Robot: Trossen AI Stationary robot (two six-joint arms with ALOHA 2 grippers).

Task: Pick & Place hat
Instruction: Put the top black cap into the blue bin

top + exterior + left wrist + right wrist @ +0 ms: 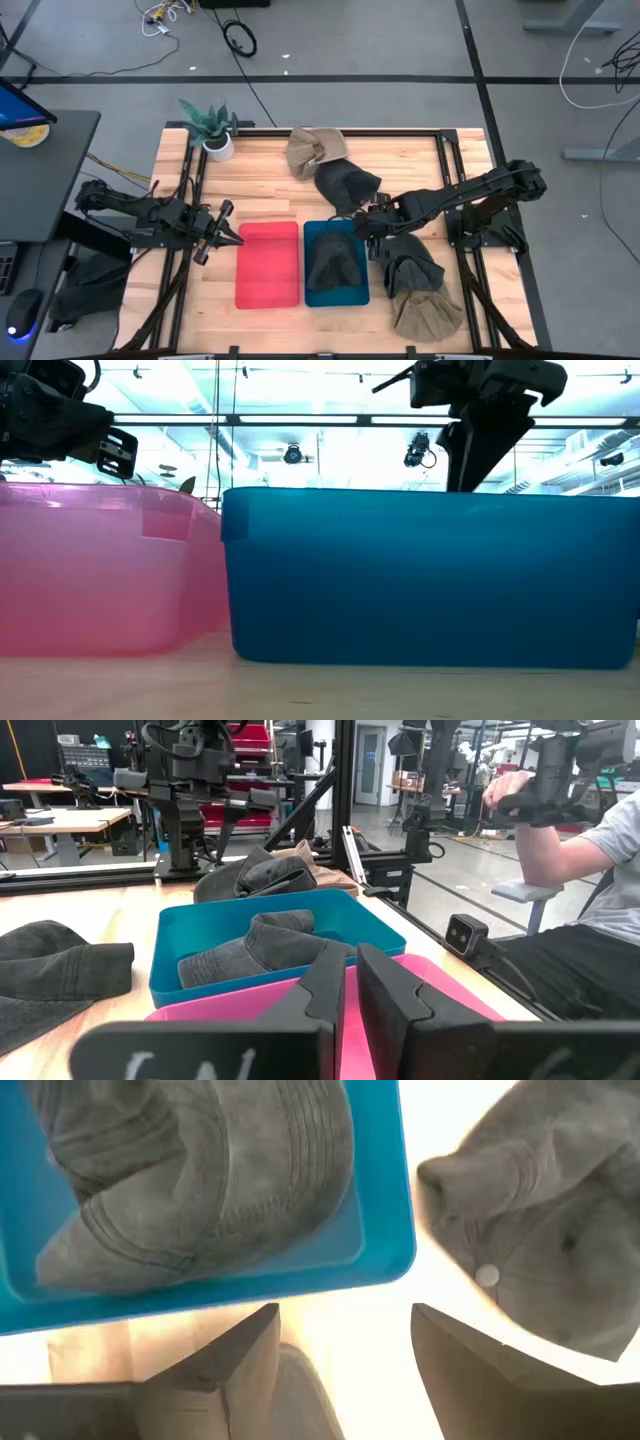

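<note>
Two bins sat side by side near the front of the wooden tabletop (260,170). The blue bin (336,264) held one dark grey hat (333,262), slumped across the bin's floor and filling much of it; the right wrist view showed its stitched crown and brim lying inside the blue walls. The pink bin (267,263), just beside it on the left arm's side, held nothing that could be seen.

The right hand (368,232) hovered at the blue bin's far corner, above the rim, its fingers (215,1370) partly open with nothing between them. The left hand (222,236) waited near the pink bin's outer edge, its fingers (395,1005) drawn close together and gripping nothing.

Other hats lay loose on the tabletop: a tan hat (315,150) and a dark hat (347,185) behind the bins, and a grey hat (412,272) and an olive-tan hat (428,315) just beside the blue bin on the right arm's side. A small potted plant (212,130) stood at the far left corner.
</note>
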